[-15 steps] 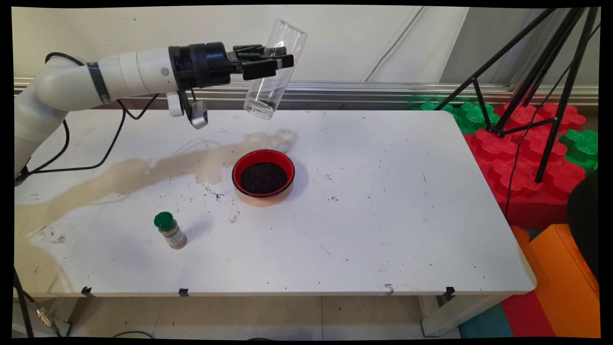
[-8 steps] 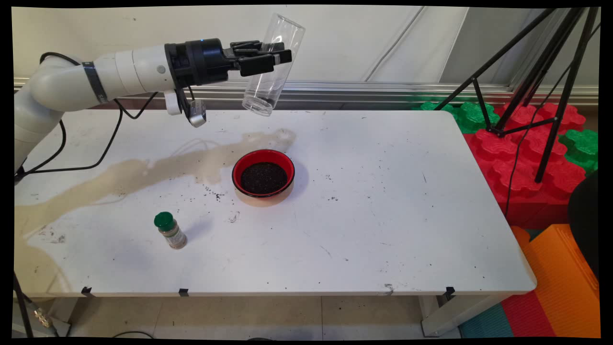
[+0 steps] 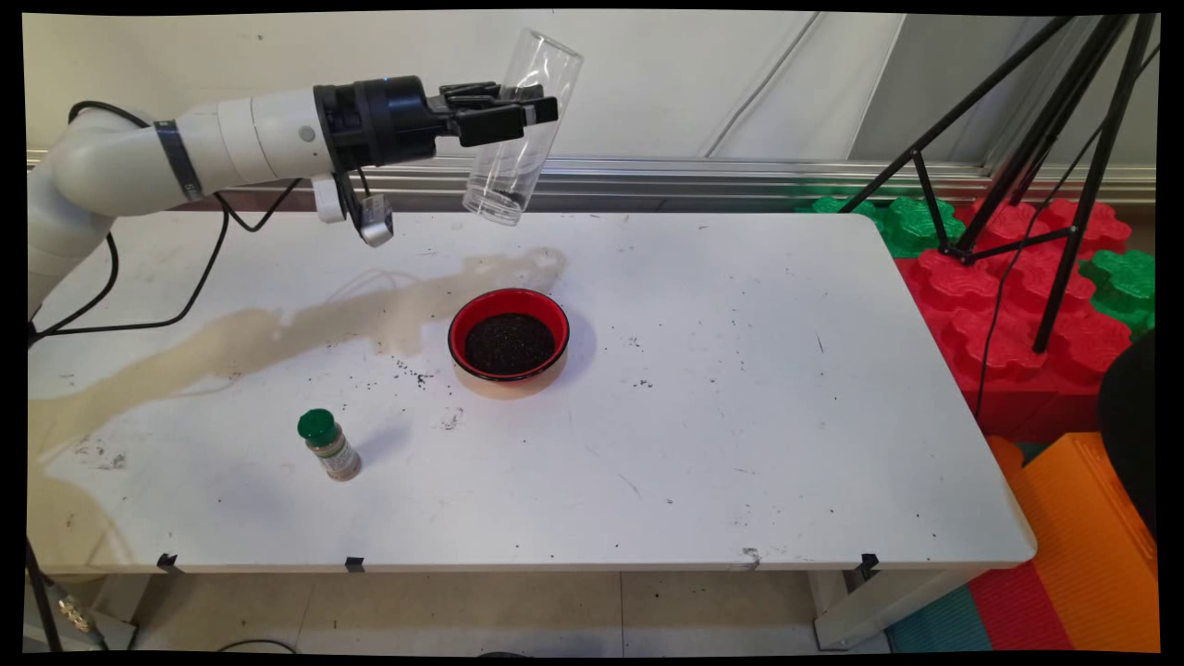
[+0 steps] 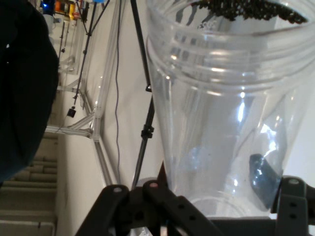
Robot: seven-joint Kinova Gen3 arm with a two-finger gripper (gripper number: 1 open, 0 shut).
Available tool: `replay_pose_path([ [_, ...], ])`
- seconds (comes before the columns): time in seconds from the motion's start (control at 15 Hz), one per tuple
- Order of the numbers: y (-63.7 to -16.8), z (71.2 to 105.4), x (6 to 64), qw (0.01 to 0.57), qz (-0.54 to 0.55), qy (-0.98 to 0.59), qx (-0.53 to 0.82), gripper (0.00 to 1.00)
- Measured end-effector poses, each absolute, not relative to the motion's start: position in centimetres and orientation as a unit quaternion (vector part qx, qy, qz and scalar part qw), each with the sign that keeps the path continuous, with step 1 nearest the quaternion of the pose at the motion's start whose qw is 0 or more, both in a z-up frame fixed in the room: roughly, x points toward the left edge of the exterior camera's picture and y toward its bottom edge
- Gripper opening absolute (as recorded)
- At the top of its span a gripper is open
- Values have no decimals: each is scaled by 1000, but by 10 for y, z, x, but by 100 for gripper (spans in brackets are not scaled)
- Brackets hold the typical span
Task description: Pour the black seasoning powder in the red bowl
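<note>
The tool [image 3: 518,113] is clamped on a clear plastic tumbler [image 3: 524,128], gripping it about its middle. The tumbler hangs tilted high above the surface [image 3: 740,388], rim up and leaning away from the arm, base down toward it. Since a second ago the tool has drawn back a little toward the arm and risen slightly, and the tumbler has kept much the same tilt. In the hand view a few dark grains [image 4: 246,9] cling inside the tumbler at the end far from the tool; otherwise it looks empty.

Below and a little forward of the tool stands a red bowl [image 3: 509,336] full of dark grains, unmoved, with loose specks scattered beside it. The arm's pale shadow runs across the surface under the arm. Well below the tool, nearer the camera, stands a green-capped spice jar [image 3: 328,445]; its label is too small to read. No other writing is legible.
</note>
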State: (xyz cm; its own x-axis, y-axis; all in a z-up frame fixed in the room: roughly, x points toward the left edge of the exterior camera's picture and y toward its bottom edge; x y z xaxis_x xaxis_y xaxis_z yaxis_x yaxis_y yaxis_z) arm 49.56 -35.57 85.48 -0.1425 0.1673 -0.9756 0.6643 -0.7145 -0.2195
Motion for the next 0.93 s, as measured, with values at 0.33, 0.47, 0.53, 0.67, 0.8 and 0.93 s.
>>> replay_pose_path([
  [0.33, -358, 852, 502, 172, -672, 363, 622, 0],
  [0.47, -359, 849, 505, 166, -667, 380, 619, 0],
  [0.53, -359, 848, 507, 162, -665, 388, 617, 0],
  [0.67, -360, 845, 510, 154, -659, 408, 613, 0],
  [0.8, -361, 841, 514, 143, -653, 431, 606, 0],
  [0.93, -362, 838, 517, 133, -647, 452, 599, 0],
])
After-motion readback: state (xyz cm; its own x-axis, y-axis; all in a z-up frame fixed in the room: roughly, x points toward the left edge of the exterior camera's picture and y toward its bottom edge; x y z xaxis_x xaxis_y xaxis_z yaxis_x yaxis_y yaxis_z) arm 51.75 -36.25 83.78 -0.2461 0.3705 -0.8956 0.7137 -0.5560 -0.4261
